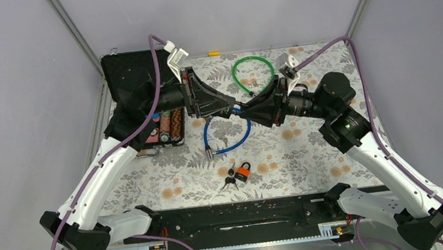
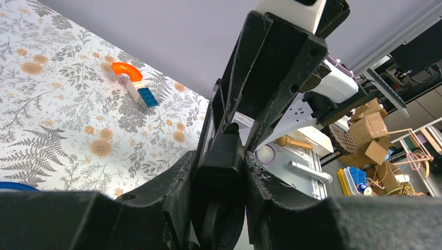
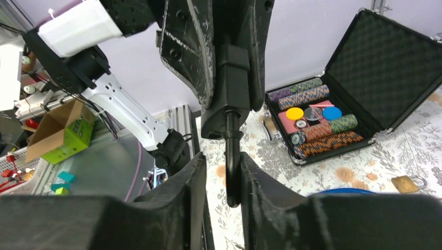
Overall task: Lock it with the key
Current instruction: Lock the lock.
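Observation:
My left gripper (image 1: 231, 107) is shut on a black lock body (image 2: 221, 172), holding it above the floral mat. The lock body also shows in the right wrist view (image 3: 233, 78), clamped between the left fingers (image 3: 187, 47). A black key (image 3: 232, 161) sticks out of the lock body. My right gripper (image 3: 224, 172) faces the left one, with the key between its fingers. The key touches one finger, and a gap shows on the other side.
An orange padlock (image 1: 243, 172) with keys (image 1: 230, 180) lies near the front. A green cable lock (image 1: 252, 71) lies at the back. An open black case (image 1: 132, 78) of poker chips stands at the left. A brass padlock (image 3: 407, 183) lies beside the case. An orange and blue toy (image 2: 130, 78) lies on the mat.

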